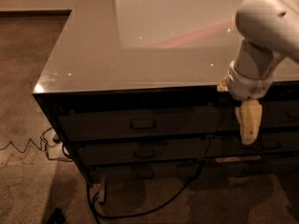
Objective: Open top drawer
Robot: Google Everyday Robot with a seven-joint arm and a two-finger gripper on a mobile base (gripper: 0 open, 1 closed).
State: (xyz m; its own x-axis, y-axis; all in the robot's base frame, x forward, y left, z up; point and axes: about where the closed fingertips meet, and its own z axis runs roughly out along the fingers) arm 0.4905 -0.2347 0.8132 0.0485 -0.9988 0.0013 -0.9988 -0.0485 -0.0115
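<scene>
The top drawer (pixel 100 124) is a wide dark front just under the glossy countertop (pixel 93 64), on the left half of the cabinet. Its small loop handle (pixel 143 124) sits at its centre, and the front lies flush with the cabinet. My gripper (pixel 247 125) hangs pointing down from the white arm (pixel 266 36) at the right. It is in front of the cabinet, level with the top drawer row, just past that drawer's right end and well to the right of the handle. It holds nothing that I can see.
A lower drawer (pixel 140 152) with a like handle lies below, and more drawer fronts (pixel 282 115) sit behind and right of the gripper. Cables (pixel 28 146) trail over the carpet at left. A black cord (pixel 140 213) loops under the cabinet.
</scene>
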